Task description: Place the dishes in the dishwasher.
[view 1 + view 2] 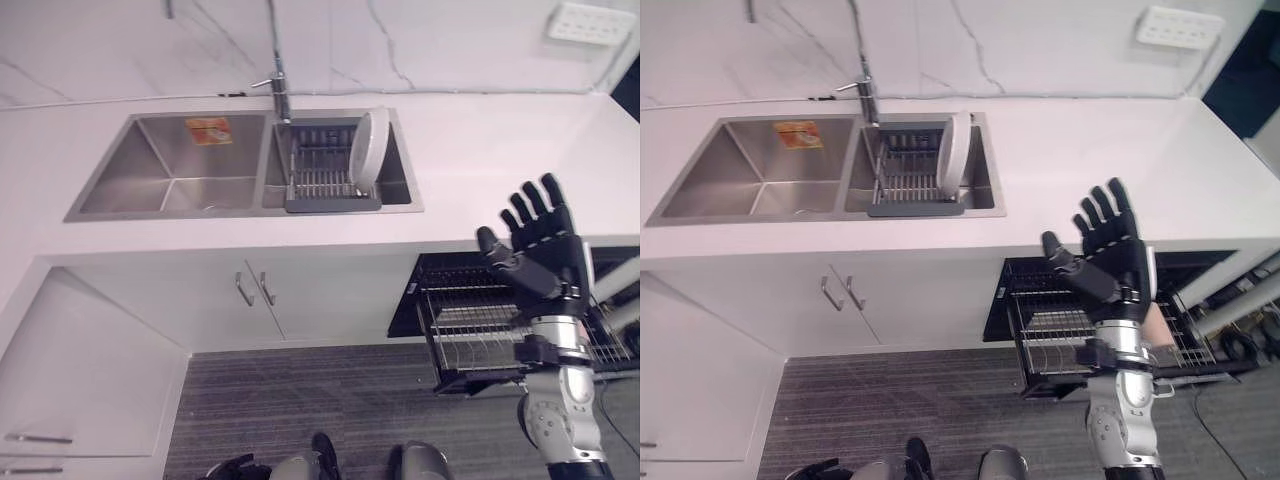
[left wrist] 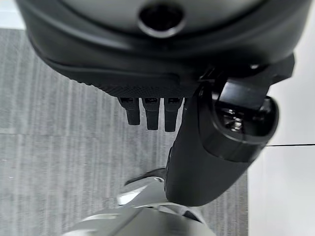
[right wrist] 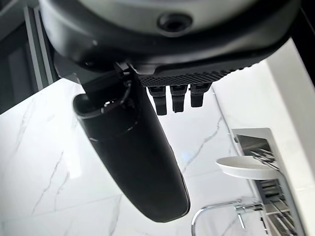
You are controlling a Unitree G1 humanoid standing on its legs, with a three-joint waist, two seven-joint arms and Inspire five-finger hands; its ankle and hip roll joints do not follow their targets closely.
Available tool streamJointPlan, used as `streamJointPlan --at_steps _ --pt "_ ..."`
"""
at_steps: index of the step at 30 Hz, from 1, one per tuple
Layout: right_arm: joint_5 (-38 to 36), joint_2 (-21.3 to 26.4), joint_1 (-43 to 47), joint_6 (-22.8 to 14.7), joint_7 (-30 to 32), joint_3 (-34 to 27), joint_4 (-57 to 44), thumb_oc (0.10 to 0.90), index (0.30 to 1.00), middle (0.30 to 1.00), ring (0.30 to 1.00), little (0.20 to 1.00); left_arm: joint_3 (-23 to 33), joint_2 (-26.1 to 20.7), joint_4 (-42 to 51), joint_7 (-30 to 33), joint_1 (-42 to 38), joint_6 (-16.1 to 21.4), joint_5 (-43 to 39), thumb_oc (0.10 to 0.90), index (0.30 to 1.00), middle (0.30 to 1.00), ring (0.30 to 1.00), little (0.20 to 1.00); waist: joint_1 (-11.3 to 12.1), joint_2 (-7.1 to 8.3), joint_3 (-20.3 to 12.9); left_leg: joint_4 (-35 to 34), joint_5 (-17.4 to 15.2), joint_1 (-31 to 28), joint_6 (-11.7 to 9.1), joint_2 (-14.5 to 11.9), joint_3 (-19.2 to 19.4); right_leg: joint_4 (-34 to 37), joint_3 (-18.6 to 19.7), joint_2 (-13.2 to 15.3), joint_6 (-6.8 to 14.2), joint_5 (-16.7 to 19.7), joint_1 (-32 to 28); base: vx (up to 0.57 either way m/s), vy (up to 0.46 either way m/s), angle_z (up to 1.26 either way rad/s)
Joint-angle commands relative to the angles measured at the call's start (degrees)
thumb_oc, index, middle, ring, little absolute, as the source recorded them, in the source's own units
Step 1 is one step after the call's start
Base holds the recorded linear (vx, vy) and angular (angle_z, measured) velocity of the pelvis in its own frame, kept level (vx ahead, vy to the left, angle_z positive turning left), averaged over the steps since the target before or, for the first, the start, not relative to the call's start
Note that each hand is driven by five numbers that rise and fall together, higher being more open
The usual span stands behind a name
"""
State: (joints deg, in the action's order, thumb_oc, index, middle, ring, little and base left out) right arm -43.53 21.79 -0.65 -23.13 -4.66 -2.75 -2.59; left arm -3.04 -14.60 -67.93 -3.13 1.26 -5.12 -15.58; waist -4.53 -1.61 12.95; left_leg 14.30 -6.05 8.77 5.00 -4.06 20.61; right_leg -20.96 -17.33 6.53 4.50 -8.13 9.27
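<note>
The robot's right hand [image 1: 540, 245] is raised with fingers spread and straight, holding nothing, poised over the near edge of the pale stone worktop [image 1: 500, 160] and above the pulled-out black wire dishwasher rack [image 1: 470, 320] at the near right. The dish to be moved, a round white plate [image 1: 372, 147], stands on edge in a dark grey wire drying rack [image 1: 325, 180] set in the right basin of the stainless steel double sink [image 1: 170, 165], well apart from the hand and to its far left. The left hand [image 2: 197, 147] hangs low over the grey ribbed floor [image 2: 59, 123], fingers relaxed and empty. The main hazard is the reach: the plate leans against thin wires, so a hand arriving from the right could knock it flat into the rack or against the chrome tap [image 1: 278, 85] just behind, chipping it. A smooth plate pinched only at its rim might also slip on the way across the worktop edge and fall to the floor. The dishwasher rack appears empty, though its far end is hidden beneath the worktop, so clearance for the plate there is uncertain, and a blind lowering could jam it against the wires.
</note>
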Motion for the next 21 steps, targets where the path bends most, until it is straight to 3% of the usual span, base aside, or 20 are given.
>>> streamJointPlan --at_steps 1,3,11,13,17,19,21 --pt "-2.3 3.0 6.5 -5.8 -2.3 -5.7 -3.8 0.8 0.9 0.9 0.9 0.9 -1.0 1.8 1.2 -1.3 2.1 -0.7 -1.1 0.8 0.9 0.9 0.9 0.9 1.1 -0.39 0.7 2.9 -4.6 -2.2 -4.9 0.5 -7.9 3.8 -2.1 -1.3 0.9 0.7 -2.7 0.0 -0.166 -0.6" --pt "-1.5 3.6 6.7 -5.5 -1.8 -5.1 -4.0 0.8 0.9 0.9 0.9 0.9 -0.9 2.1 2.0 0.9 2.7 -1.0 -3.1 0.8 0.9 0.9 0.9 0.9 0.6 0.36 1.0 2.9 -3.9 -2.6 -5.3 1.0 -7.8 3.8 0.9 -1.9 -0.3 -0.3 -2.8 0.05 -0.227 -0.57" --pt "-1.1 4.4 6.9 -4.5 -2.3 -4.7 -5.0 0.8 0.9 0.9 0.9 0.9 -1.4 3.1 3.5 0.1 3.4 -1.7 -2.1 0.8 0.9 0.9 0.9 0.9 0.8 2.44 0.4 2.9 -3.3 -5.1 -5.9 1.8 -6.4 3.8 3.3 -0.5 -1.6 -0.8 -3.4 0.05 -0.153 -0.01" --pt "-1.0 4.0 6.7 -3.9 -2.6 -4.5 -5.3 0.8 0.9 0.9 0.9 0.9 -1.3 3.2 4.0 0.4 3.3 -1.6 -0.9 0.8 0.9 0.9 0.9 0.9 0.8 3.35 0.5 4.2 -1.4 -6.3 -6.0 2.5 -6.1 3.8 4.1 0.2 -2.2 -1.1 -4.3 0.08 -0.147 -0.1" --pt "0.2 2.8 5.9 -3.2 -2.8 -4.5 -5.5 0.8 0.9 0.9 0.9 0.9 -0.5 3.1 4.9 1.2 3.7 -3.2 -1.1 0.8 0.9 0.9 0.9 0.9 0.9 3.44 0.9 11.8 -0.9 -3.7 -6.3 1.7 -6.6 3.8 4.7 -0.2 -3.1 -1.6 -5.8 0.08 -0.085 -0.1" --pt "1.0 2.2 5.9 -2.9 -3.0 -4.4 -5.5 0.8 0.9 0.9 0.9 0.9 -0.2 3.2 4.8 1.3 4.0 -4.0 0.2 0.8 0.9 0.9 0.9 0.9 1.1 3.12 0.9 9.6 -0.6 -4.0 -6.4 1.7 -6.3 3.8 4.7 -0.5 -3.1 -1.9 -6.5 0.12 0.045 -0.03" --pt "2.6 1.9 6.1 -2.4 -2.7 -3.8 -6.0 0.8 0.9 0.9 0.9 0.9 -0.2 3.5 4.5 1.8 4.3 -4.6 0.8 0.8 0.9 0.9 0.9 0.9 1.4 2.33 0.7 2.9 1.2 -5.0 -6.9 1.7 -7.1 3.8 4.8 -0.8 -2.8 -2.5 -7.0 0.15 0.138 0.05"
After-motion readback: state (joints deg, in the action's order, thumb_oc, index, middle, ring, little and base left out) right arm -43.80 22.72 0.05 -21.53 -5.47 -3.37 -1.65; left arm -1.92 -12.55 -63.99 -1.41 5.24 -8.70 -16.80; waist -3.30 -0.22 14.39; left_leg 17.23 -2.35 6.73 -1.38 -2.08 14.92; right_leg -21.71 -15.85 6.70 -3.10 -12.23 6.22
